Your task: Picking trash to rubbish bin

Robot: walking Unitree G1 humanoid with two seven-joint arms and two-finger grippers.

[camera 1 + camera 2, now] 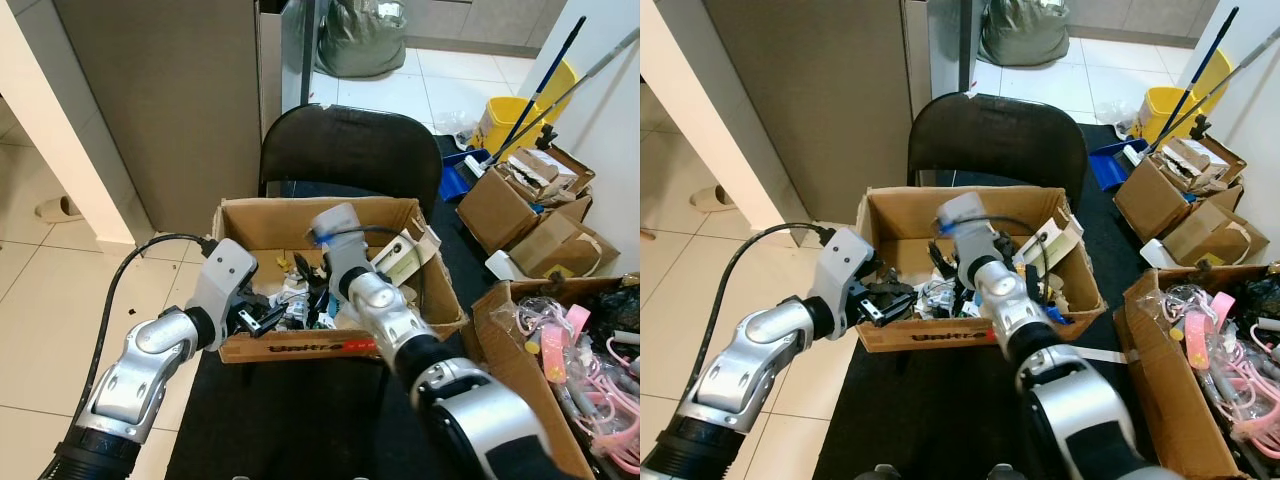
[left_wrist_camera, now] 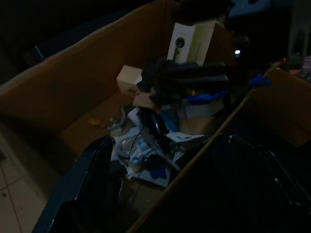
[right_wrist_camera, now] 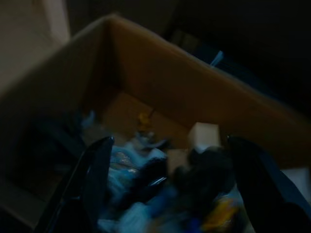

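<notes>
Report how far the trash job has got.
Done: the cardboard box on the black table already holds a heap of trash. In hand: both claws are at the box, the right claw open above the heap, the left claw at its front-left corner. Left: the right claw holds nothing.

Cardboard, metal and plastic over tile

The open box (image 1: pixel 330 345) is matt brown corrugated cardboard with red print on its front wall, holding crumpled paper and thin plastic scraps (image 1: pixel 290 300) and a small white card carton (image 1: pixel 400 258). Both arms wear smooth brushed-silver metal shells; the left gripper (image 1: pixel 262 320) and right gripper (image 1: pixel 312 290) have black plastic-looking fingers. The chair back (image 1: pixel 350 150) is dull black. The floor tiles (image 1: pixel 40 290) are pale and faintly glossy; the mop bucket (image 1: pixel 500 120) is shiny yellow plastic.
</notes>
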